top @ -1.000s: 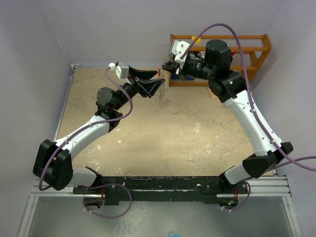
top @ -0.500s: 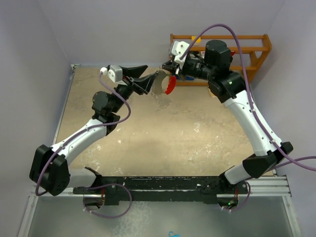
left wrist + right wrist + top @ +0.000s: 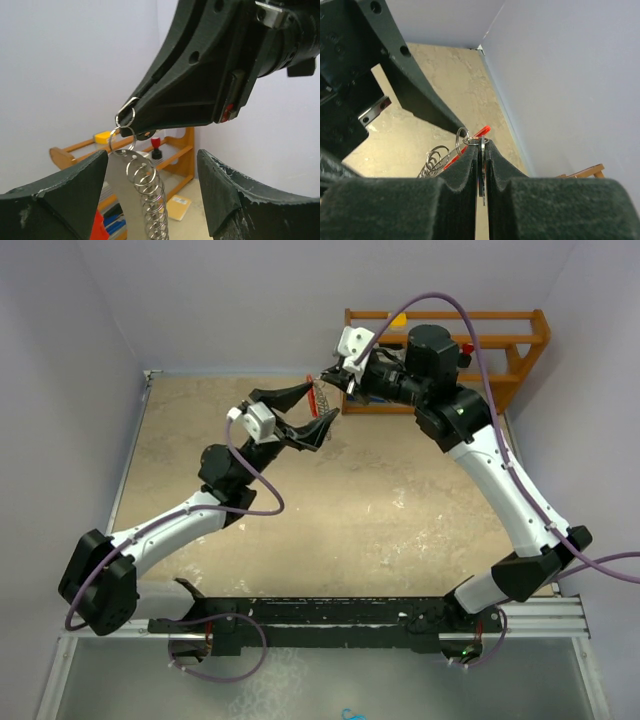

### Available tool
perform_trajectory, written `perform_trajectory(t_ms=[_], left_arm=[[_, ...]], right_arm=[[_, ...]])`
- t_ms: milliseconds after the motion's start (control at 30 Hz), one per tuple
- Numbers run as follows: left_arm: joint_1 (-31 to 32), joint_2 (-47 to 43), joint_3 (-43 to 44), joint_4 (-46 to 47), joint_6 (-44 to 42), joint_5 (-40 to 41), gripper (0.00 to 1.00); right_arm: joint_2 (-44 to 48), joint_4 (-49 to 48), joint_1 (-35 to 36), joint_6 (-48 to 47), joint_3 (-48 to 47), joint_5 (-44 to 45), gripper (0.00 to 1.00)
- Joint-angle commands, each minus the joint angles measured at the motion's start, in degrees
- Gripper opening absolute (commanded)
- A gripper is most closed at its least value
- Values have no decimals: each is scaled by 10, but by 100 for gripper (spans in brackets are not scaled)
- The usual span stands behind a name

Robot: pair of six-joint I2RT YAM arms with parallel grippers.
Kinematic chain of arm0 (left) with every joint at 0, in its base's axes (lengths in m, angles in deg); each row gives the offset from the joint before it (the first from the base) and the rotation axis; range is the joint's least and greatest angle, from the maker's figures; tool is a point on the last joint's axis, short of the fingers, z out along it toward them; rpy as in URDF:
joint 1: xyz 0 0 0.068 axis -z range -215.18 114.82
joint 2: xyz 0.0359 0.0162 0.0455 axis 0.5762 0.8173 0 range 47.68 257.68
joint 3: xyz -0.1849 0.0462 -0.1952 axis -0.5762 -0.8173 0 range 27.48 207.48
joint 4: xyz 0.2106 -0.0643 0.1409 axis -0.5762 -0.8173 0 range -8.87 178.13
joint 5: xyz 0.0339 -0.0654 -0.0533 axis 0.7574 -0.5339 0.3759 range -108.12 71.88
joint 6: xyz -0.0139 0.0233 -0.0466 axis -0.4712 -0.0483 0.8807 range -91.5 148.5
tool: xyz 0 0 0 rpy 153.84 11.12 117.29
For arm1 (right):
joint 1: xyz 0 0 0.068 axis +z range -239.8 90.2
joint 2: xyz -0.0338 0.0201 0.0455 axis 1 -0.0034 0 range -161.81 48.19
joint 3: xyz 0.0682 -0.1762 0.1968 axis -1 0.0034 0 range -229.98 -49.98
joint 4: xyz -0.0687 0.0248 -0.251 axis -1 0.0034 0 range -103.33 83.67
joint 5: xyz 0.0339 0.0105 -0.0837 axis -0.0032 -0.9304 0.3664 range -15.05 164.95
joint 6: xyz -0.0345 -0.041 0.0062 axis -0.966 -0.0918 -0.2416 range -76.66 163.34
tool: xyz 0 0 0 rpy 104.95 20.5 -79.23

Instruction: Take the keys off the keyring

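Observation:
The keyring [image 3: 317, 397] hangs in the air at the back of the table, a red strip beside a silvery chain of rings [image 3: 148, 200]. My right gripper [image 3: 327, 378] is shut on its top: a thin metal edge [image 3: 482, 172] sits between the pads, with small rings [image 3: 462, 137] at the fingertips. The red strip [image 3: 481, 131] and the ring chain [image 3: 434, 159] dangle below. My left gripper [image 3: 321, 401] is open, its fingers [image 3: 60, 197] standing on either side of the hanging chain without touching it. The keys are hidden; I cannot pick them out.
An orange wooden rack [image 3: 505, 340] stands at the back right against the wall, holding a red-topped stamp [image 3: 156, 145] and a yellow block [image 3: 102, 136]. A yellow pad [image 3: 178, 206] lies on the sandy table [image 3: 350, 510]. Walls close off the left, back and right.
My left gripper has opened wider and turned its wrist, so its fingers now flank the hanging keyring. The keyring swung out and back. My right gripper has kept its grip.

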Motion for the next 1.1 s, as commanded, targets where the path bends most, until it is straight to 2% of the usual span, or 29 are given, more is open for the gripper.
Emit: perform_trajectory(t_ms=[0, 167, 400, 600, 800, 967, 1067], left_arm=[[39, 2, 16, -15, -125, 116, 70], [60, 14, 22, -15, -162, 214, 72], [77, 27, 0, 52, -219, 300, 73], [80, 40, -1, 87, -235, 299, 74], [80, 49, -3, 116, -250, 263, 73], [81, 49, -13, 152, -257, 248, 68], [80, 48, -7, 139, -263, 246, 60]], right_arm=[[7, -24, 14, -16, -17, 23, 10], [7, -21, 25, -27, -16, 37, 10], [6, -18, 34, -35, -14, 48, 10], [1, -15, 42, -40, -16, 55, 10], [2, -13, 47, -46, -12, 61, 10], [7, -14, 53, -51, -5, 68, 10], [11, -17, 54, -53, 1, 70, 10]])
